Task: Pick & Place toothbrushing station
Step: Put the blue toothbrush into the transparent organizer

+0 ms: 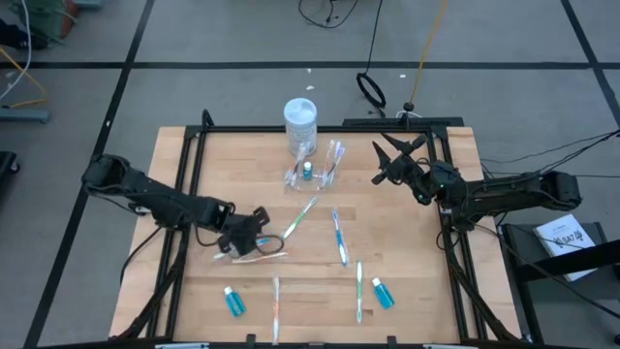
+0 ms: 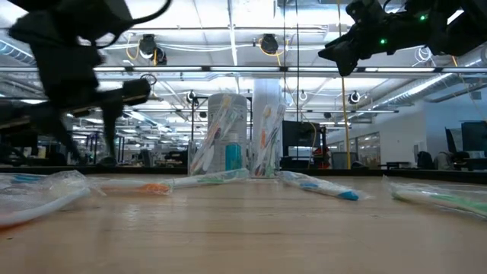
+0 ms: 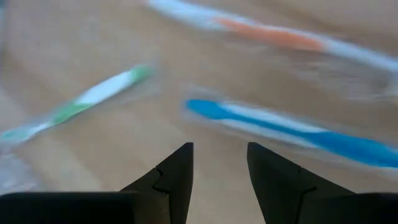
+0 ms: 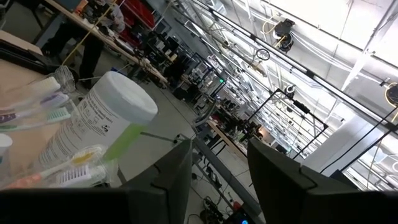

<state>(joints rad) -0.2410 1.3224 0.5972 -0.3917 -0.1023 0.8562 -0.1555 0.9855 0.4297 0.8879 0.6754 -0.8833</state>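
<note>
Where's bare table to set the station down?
Bare wood lies along the table's left strip behind the left gripper, and on the right behind the wrapped toothbrushes. The middle and front are crowded; the station stands beside the white jar.

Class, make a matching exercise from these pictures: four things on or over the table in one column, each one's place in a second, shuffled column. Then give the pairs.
Things
1. white jar
2. toothbrushing station
3. left gripper
4. right gripper

Places
A. low over the table's left middle, open
B. far edge, centre
C. raised near the far right corner, open
D. just in front of the jar

Pairs: 1-B, 2-D, 3-A, 4-C
</note>
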